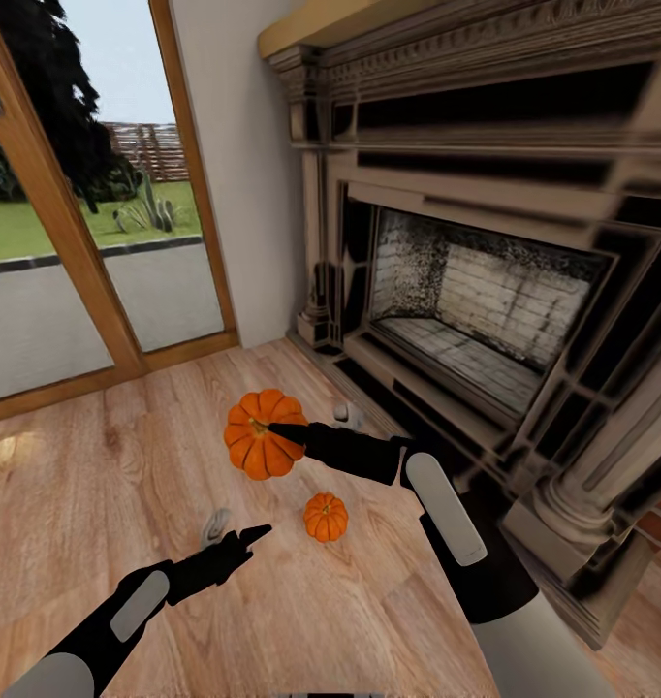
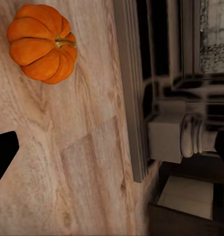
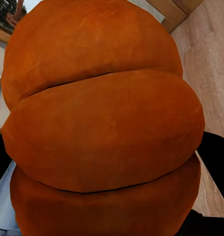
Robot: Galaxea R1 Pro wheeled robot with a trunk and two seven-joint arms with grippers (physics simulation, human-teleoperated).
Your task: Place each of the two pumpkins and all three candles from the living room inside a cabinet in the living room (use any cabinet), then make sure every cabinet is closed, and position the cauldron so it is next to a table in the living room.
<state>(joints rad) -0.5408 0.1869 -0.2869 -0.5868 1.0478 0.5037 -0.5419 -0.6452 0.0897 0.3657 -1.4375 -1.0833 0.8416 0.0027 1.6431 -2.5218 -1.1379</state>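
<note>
Orange ribs of the larger pumpkin (image 1: 263,433) crowd the right wrist view, where the right gripper (image 1: 290,433) is clamped around it above the wooden floor (image 1: 98,504); no lettering or label can be read anywhere. From the head camera, a smaller pumpkin (image 1: 326,517) sits on the floor just beside the fireplace (image 1: 486,291), near the left gripper (image 1: 243,543), whose jaws stand apart with nothing between them. The left wrist view adds that smaller pumpkin's stem and the fireplace's carved column base.
</note>
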